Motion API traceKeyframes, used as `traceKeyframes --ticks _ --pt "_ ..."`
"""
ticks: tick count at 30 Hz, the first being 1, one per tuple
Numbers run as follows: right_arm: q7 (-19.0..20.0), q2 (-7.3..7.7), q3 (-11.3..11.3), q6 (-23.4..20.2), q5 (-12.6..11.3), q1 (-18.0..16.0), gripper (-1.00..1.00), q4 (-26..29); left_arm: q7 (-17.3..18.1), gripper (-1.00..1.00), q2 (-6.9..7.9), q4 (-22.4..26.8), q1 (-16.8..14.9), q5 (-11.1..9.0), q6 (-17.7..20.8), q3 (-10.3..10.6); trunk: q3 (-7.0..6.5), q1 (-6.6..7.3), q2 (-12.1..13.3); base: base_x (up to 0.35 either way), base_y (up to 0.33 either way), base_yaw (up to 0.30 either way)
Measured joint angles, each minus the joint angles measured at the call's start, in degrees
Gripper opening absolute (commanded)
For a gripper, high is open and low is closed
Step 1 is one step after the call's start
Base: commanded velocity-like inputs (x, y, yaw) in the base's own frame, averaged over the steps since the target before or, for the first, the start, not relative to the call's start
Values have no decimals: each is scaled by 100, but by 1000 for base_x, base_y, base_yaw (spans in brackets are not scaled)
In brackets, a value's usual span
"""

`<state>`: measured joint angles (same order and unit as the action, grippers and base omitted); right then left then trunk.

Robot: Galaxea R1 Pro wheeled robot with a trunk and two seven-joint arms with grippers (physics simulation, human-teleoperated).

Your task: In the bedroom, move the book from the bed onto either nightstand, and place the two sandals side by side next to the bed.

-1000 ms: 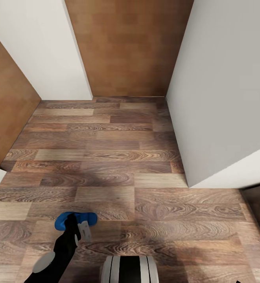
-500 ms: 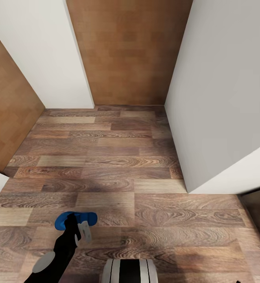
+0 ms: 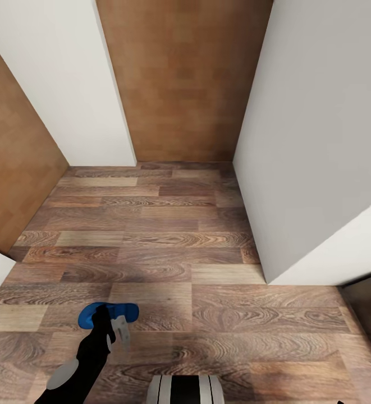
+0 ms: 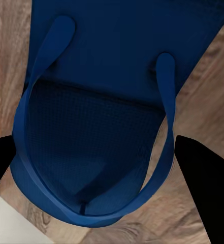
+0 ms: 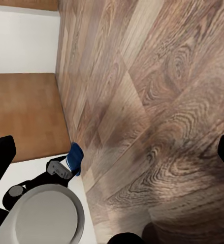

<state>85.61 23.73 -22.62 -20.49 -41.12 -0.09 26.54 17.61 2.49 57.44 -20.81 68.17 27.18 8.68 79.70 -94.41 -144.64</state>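
One bright blue sandal [image 3: 95, 312] hangs over the wood-plank floor [image 3: 168, 241] at the lower left of the head view, with my left gripper [image 3: 110, 326] shut on it. In the left wrist view the sandal [image 4: 96, 127] spans the gap between the two dark fingers, its thin straps facing the camera, and the left gripper [image 4: 101, 170] grips its edges. My right gripper [image 5: 112, 152] stands open over bare floor, with the sandal [image 5: 76, 157] small in the distance. The other sandal, the book, the bed and the nightstand are out of view.
A white wall corner [image 3: 320, 168] juts in at the right. Ahead stands a brown wooden panel [image 3: 185, 78] between white walls [image 3: 56, 84], with another brown panel [image 3: 11, 157] at the left. My base [image 3: 185, 390] shows at the bottom edge.
The whole picture has shifted: walls and floor planks slid down the head view, so the camera tilted up. The left arm and its sandal keep their place in the picture.
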Motion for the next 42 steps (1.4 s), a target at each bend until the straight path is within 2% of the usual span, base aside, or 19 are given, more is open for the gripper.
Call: traceKeyframes --ticks 12,16,17,19,21,22,23,24,25,27,29,32,33,34,35,39,42 --pt "2 0 -2 0 0 1 100 0 30 -100 7 33 0 -40 0 -5 -266 31 16 0 0 0" --pt "0 0 -2 0 0 -2 100 0 59 -100 5 45 0 -144 1 -14 -355 41 22 0 0 0" --pt "1 0 -2 0 0 -1 100 0 64 -100 3 46 0 -265 2 -15 -377 44 23 0 0 0" --pt "1 0 -3 0 0 0 100 0 70 -100 8 81 0 -684 -7 -14 -421 49 26 0 0 0" --pt "1 0 -2 0 0 -1 100 0 75 -100 14 140 0 -949 -14 -16 -466 54 28 0 0 0" --pt "1 0 -2 0 0 -2 100 0 84 -100 27 229 0 -1267 -24 -16 -488 57 29 0 0 0" --pt "1 2 -2 0 0 -2 100 0 96 -100 35 275 0 -1418 -29 -18 -510 59 31 0 0 0" --pt "2 4 -3 0 0 -1 100 0 154 -100 49 353 0 -1712 -35 -19 -532 62 32 0 0 0" --pt "2 5 -3 0 0 -1 100 0 203 -100 57 391 0 -1853 -37 -21 -554 64 34 0 0 0" --pt "2 12 -3 0 0 0 100 0 557 -100 94 577 0 -2381 -38 -22 -599 70 36 0 0 0" --pt "2 13 -3 0 0 -1 100 0 1050 -100 131 819 0 -2779 -39 -29 -643 75 39 0 0 0" --pt "2 10 -3 0 1 0 100 0 1600 -100 149 1005 1 -3090 -46 -103 -709 83 43 0 0 0" --pt "2 10 -3 0 0 -1 100 0 1835 -100 151 1052 1 -3243 -47 -188 -732 85 44 0 0 0" --pt "2 10 -3 0 0 -1 100 0 1944 -100 152 1070 0 -3308 -53 -249 -754 88 46 0 0 0" --pt "2 9 -3 0 1 0 100 0 2124 -100 152 1094 0 -3455 -59 -399 -776 90 47 0 0 0" --pt "2 11 -3 0 1 -2 100 2 2470 -100 158 1113 0 -3893 -154 -898 -865 101 52 0 0 0" --pt "2 10 -3 0 1 0 100 0 2793 -100 158 1094 18 -4399 -452 -1467 -931 108 56 0 0 0"
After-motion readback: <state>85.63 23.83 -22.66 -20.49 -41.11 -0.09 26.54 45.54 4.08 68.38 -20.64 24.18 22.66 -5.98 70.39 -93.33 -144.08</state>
